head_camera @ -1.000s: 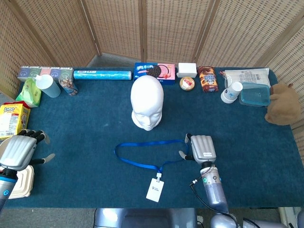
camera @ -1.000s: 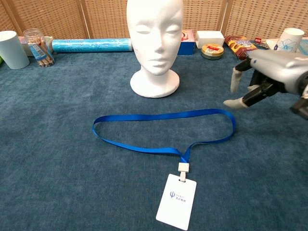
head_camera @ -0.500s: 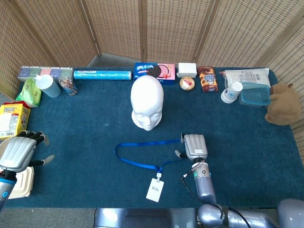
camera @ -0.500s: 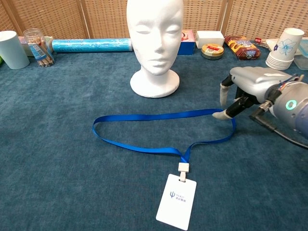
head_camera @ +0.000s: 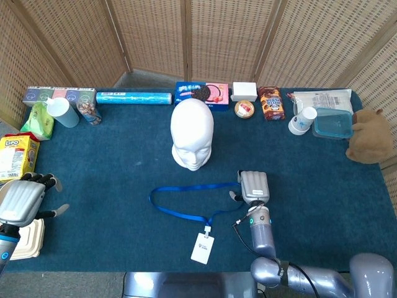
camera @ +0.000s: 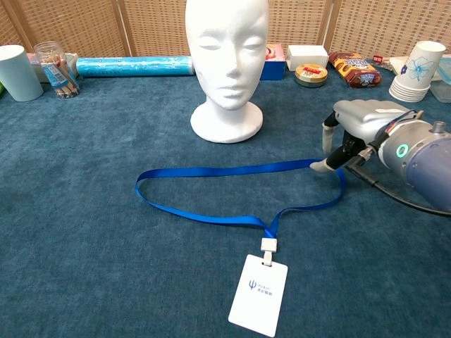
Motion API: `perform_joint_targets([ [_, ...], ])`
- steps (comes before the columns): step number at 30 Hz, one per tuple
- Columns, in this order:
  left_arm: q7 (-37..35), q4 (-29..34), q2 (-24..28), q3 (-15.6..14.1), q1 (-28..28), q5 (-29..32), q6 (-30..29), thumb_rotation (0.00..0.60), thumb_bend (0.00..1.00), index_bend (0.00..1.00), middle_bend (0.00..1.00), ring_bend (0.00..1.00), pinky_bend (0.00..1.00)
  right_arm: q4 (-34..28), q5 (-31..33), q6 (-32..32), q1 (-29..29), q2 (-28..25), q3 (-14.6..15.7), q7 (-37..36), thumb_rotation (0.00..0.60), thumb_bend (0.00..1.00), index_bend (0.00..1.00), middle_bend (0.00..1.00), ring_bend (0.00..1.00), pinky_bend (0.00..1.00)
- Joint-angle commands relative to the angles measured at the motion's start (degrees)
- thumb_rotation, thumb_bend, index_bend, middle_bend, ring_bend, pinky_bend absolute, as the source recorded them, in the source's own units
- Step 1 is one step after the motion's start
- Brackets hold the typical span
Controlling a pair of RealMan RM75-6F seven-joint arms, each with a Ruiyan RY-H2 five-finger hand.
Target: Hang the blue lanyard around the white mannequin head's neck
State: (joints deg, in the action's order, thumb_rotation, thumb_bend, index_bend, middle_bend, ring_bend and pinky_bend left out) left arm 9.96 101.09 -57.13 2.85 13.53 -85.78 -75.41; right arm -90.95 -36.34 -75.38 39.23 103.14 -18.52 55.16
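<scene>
Right hand (camera: 356,130) sits at the blue lanyard's (camera: 232,169) far loop, fingers (camera: 323,165) apart, thumb tip touching the strap. Left hand (head_camera: 22,198) hovers open-fingered, holding nothing.

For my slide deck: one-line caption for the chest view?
Right hand reaching the far-right bend of the blue lanyard, lying flat before the white mannequin head.

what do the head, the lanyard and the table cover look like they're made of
Head: probably foam, matte white, no shine. Lanyard: flat woven ribbon, likely polyester, slight sheen; its card looks like smooth plastic. Table cover: dark blue fabric, felt or carpet-like, fuzzy nap.
</scene>
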Motion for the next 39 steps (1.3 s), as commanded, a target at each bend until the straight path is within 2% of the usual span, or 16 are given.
perform_joint_targets([
  [1, 0.0, 0.0, -0.1, -0.1, 0.0, -0.1, 0.0, 0.461, 0.18, 0.49, 0.44, 0.44, 0.32, 1.0, 0.4, 0.2, 0.5, 0.3, 0.2, -0.1, 0.413, 0.29, 0.45, 0.98, 1.0, 1.0],
  [11, -0.3, -0.3, -0.1, -0.6, -0.2, 0.1, -0.3, 0.463, 0.18, 0.49, 0.44, 0.44, 0.32, 3.7, 2.1, 1.2, 2.0, 0.7, 0.5, 0.2, 0.409, 0.29, 0.47, 0.98, 1.0, 1.0],
  [25, -0.6, -0.5, -0.2, -0.9, -0.4, -0.2, -0.7, 0.461, 0.18, 0.49, 0.44, 0.44, 0.32, 5.2, 3.3, 1.6, 2.7, 0.5, 1.5, 0.1, 0.408, 0.39, 0.5, 0.98, 1.0, 1.0],
  [35, -0.8, -0.5, 0.0, -1.2, -0.6, -0.3, -1.1, 0.462, 0.18, 0.49, 0.44, 0.44, 0.32, 6.0, 3.8, 2.1, 2.9, 0.5, 2.1, -0.1, 0.412, 0.41, 0.5, 0.98, 1.0, 1.0],
  [39, -1.0, -0.6, 0.0, -1.2, -0.8, -0.3, -1.3, 0.463, 0.18, 0.49, 0.44, 0.44, 0.32, 6.3, 4.2, 2.2, 3.1, 0.5, 2.2, 0.0, 0.433, 0.43, 0.51, 0.98, 1.0, 1.0],
])
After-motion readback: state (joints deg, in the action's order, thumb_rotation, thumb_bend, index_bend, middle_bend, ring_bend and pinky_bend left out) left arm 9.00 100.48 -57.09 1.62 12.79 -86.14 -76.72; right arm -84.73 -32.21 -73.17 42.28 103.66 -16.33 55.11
